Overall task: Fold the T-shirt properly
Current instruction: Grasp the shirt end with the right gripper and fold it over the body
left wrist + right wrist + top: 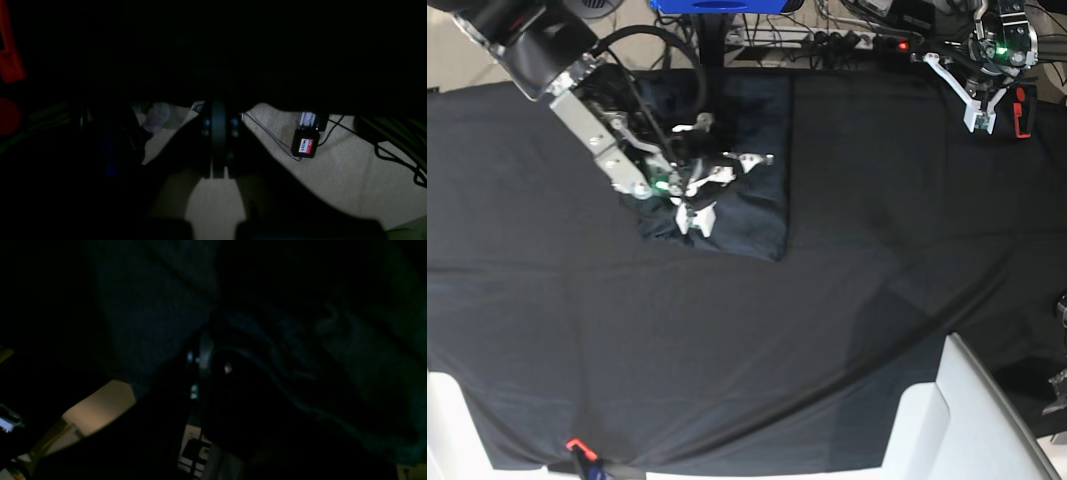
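left arm [987, 60]: raised, fingers closed | right arm [597, 120]: lowered, fingers closed

Folded charcoal T-shirt [745, 170] on tablecloth

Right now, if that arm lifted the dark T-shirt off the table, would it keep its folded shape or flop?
Probably flop: the T-shirt looks like soft knit, with creases near the right gripper. It likely drapes from whichever edge is pinched. Pushed sideways, it would probably bunch up on the black tablecloth rather than slide.
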{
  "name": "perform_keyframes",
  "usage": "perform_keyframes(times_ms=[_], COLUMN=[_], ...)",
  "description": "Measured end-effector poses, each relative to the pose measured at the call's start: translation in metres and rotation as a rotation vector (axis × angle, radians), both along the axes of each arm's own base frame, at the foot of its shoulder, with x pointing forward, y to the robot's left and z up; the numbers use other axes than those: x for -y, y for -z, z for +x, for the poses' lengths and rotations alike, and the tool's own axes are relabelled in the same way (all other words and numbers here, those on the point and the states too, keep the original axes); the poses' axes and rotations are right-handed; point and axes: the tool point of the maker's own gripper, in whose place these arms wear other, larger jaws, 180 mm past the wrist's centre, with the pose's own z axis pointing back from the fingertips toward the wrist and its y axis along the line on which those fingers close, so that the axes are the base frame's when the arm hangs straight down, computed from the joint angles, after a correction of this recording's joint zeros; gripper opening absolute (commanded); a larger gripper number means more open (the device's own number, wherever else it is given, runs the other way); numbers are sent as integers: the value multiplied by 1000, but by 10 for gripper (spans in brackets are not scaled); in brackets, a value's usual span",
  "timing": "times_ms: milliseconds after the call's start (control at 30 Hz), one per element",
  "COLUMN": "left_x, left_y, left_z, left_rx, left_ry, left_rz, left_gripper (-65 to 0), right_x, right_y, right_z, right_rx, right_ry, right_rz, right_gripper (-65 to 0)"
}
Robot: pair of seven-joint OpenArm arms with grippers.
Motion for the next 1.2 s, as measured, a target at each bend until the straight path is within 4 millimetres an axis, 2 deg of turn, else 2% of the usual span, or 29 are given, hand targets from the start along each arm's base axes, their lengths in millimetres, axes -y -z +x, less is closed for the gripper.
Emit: perform_keyframes(times_ms=[200,400,467,633,700,867,1000,1133,1200], left_x=[0,0,0,0,0,0,0,0,0], left_y=[0,0,0,0,0,0,0,0,0], left_z=[0,0,0,0,0,0,0,0,0], left_rx=[0,1,0,0,0,1,1,2,0], left_ry=[0,0,0,0,0,0,0,0,0], left_rz=[0,0,0,0,0,0,0,-1,0], left_gripper=[-650,-650,-650,-650,-650,-650,-650,-650,-650], right_x=[-30,-20,-19,-19,-26,-36,-49,-77,-82], right_y=[-16,-15,-13,-5,-8,-12,-13,-21,-22], right_z=[9,16,18,9,10,8,0,-12,-16], right_rx=[23,34,32,-18,-12,-12,9,19,32], right_ry=[-13,-10,-8,-11,-12,-23,-117,-180,-240], right_rz=[42,19,9,-2,11,30,14,43,27], right_gripper=[-650,-644,-605,-452,-410,-350,-302,-299,-299])
